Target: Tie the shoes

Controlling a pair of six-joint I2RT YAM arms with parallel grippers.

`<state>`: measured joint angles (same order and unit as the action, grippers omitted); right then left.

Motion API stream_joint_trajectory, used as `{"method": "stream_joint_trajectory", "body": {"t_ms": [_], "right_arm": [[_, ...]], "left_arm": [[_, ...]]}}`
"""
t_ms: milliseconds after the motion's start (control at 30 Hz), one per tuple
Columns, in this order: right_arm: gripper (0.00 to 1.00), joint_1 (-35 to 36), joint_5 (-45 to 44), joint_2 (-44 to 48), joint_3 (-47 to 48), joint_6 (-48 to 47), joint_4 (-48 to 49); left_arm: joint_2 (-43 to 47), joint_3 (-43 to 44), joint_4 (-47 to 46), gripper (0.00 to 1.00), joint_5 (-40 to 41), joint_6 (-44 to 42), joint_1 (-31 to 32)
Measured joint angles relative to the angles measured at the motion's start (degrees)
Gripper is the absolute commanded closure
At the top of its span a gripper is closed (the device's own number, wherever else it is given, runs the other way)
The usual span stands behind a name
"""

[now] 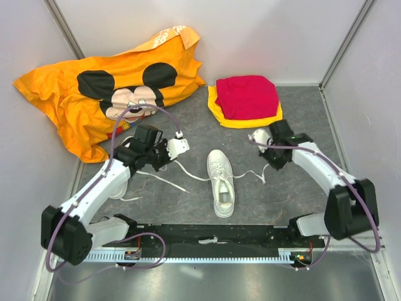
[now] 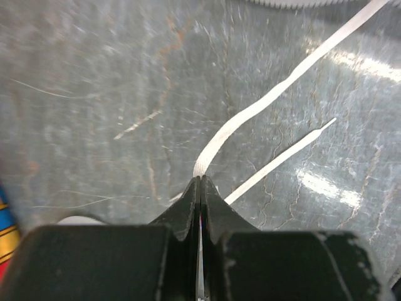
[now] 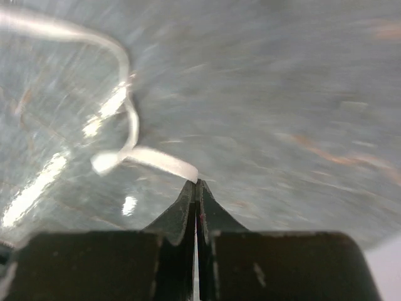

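One white shoe (image 1: 220, 182) lies in the middle of the table, heel toward the arms, with a lace running out to each side. My left gripper (image 1: 168, 160) is left of it and shut on the left lace (image 2: 263, 103), pinched at the fingertips (image 2: 199, 178). My right gripper (image 1: 268, 164) is right of the shoe and shut on the right lace (image 3: 156, 160), held at the jaw tips (image 3: 197, 183). The second white shoe (image 1: 119, 188) is mostly hidden under my left arm. One of its loose laces (image 1: 161, 180) trails across the table.
An orange cartoon-mouse shirt (image 1: 106, 94) lies at the back left. Folded red and yellow cloths (image 1: 245, 100) lie at the back right, just behind my right gripper. A second lace end (image 2: 282, 160) lies on the table beside the left jaws. Grey walls close in both sides.
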<state>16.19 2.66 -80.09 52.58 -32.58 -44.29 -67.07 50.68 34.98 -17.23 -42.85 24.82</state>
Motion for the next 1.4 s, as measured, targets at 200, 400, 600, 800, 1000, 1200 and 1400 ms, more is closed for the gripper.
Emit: {"method": "stream_joint_trajectory", "body": {"t_ms": [200, 400, 600, 800, 1000, 1200, 1400], "right_arm": [[1.0, -2.8, 2.58, 6.14, 15.37, 1.29, -0.9], [1.0, -1.68, 12.63, 4.15, 32.15, 3.52, -2.64], [1.0, 7.58, 20.76, 2.62, 40.46, 7.17, -1.84], [1.0, 20.15, 21.9, -1.99, 42.62, 11.06, 2.27], [1.0, 32.59, 20.17, -8.02, 43.12, 15.02, 7.78], [1.0, 40.22, 19.12, -15.74, 47.67, 21.11, 14.03], [1.0, 43.17, 18.47, -20.09, 50.47, 26.82, 20.04]], "left_arm": [[10.21, 1.16, 4.9, 0.99, -2.36, -0.02, 0.0], [19.41, 1.92, 12.76, 0.98, -4.79, -1.77, 0.0], [28.09, 3.19, 19.89, 0.98, -8.59, -5.01, 0.0], [30.49, 5.73, 24.96, 0.98, -12.46, -6.32, 0.0], [32.57, 5.75, 28.41, 0.98, -14.99, -7.43, 0.0], [36.89, 5.73, 30.82, 0.99, -16.28, -9.7, 0.0], [40.17, 5.66, 32.63, 0.98, -17.4, -11.28, 0.0]]}}
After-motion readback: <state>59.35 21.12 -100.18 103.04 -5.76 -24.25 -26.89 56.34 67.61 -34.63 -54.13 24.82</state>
